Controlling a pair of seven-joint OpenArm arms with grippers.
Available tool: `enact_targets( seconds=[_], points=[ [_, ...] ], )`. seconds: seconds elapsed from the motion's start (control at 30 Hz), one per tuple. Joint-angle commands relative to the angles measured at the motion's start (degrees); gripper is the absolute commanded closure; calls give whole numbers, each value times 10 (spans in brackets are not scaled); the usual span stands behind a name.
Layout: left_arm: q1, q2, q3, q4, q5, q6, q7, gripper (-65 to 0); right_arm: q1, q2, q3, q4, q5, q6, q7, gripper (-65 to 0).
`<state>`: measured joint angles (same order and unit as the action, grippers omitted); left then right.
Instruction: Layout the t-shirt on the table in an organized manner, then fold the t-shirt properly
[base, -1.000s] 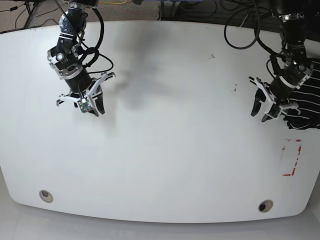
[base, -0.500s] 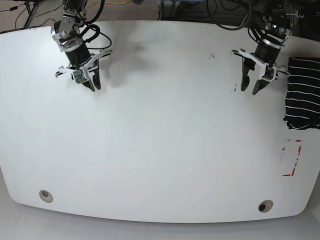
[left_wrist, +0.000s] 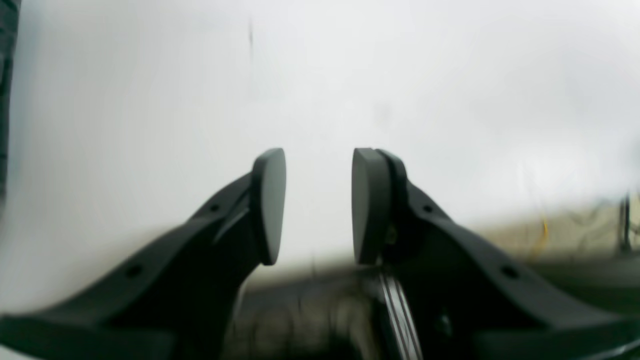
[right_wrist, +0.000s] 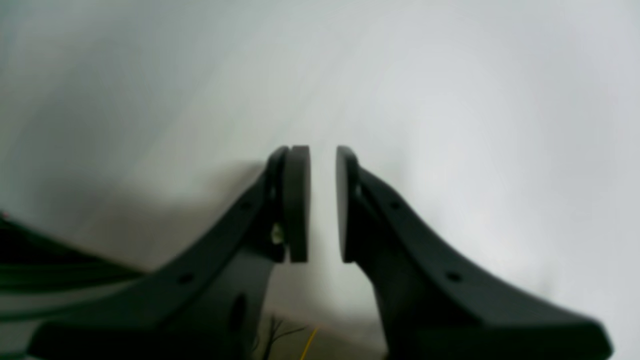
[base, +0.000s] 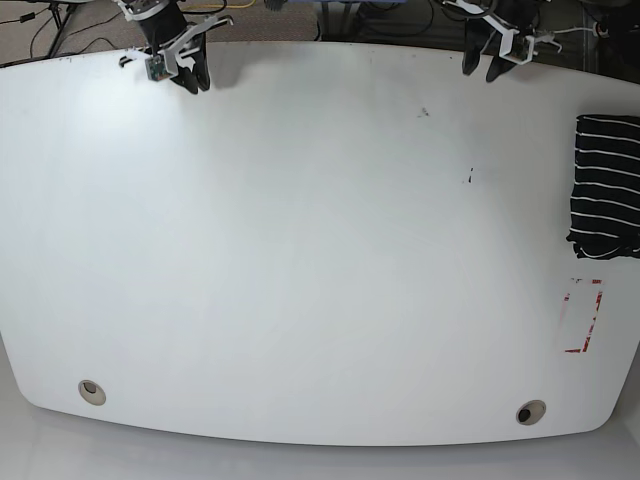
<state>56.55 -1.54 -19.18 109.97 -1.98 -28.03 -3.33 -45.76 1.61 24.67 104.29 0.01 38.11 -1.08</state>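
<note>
In the left wrist view we are looking past the left gripper (left_wrist: 318, 205), whose jaws are standing apart with clear daylight between the pads and nothing caught in them; behind it the white table (left_wrist: 150, 100) is filling most of the picture, blurred, with its far edge and some cables showing at the lower right. In the right wrist view we are seeing the right gripper (right_wrist: 322, 202) with its pads drawn nearly together, only a narrow slit between them, and that slit is empty too, so this hand is all but clenched on nothing, over bare white tabletop. In the base view both grippers are moving back at the far edge of the table, the right one (base: 183, 70) at the upper left and the left one (base: 487, 55) at the upper right, well apart from each other and from the work. The t-shirt (base: 607, 185) is lying as a compact striped bundle against the right-hand edge, just above the red-and-white sticker (base: 583, 316), partly cut off by the frame. We are judging that it is looking folded and set aside, and that the arms are still drawing back to leave it undisturbed, though we cannot check the hidden part.
</note>
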Motion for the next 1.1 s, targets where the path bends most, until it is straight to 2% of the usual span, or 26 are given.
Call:
enact_targets(
  seconds=[0.0,0.23,0.43,0.67,0.93,1.07],
  points=[
    [48,-3,-3,3,-9,-1,-15,-210,-55,4,3,29,28,4,17,-87],
    [105,-6,20,-43,-9,-1,-15,-210,-149,1,-1,20,47,6,17,-87],
    [89,-15,45,-145,-7,-1,-19,-210,-167,5,-25,-57,43,6,17,-87],
    [-17,-40,94,-313,-7,3,-18,-210,-120,38,-69,-195,43,1,17,-87],
    [-182,-41,102,-564,-6,3,-19,-210,-10,41,-70,-369,39,0,57,-87],
    [-243,-42,115,-653,-6,3,-19,-211,48,38,-70,-440,-6,0,60,-87]
  ],
)
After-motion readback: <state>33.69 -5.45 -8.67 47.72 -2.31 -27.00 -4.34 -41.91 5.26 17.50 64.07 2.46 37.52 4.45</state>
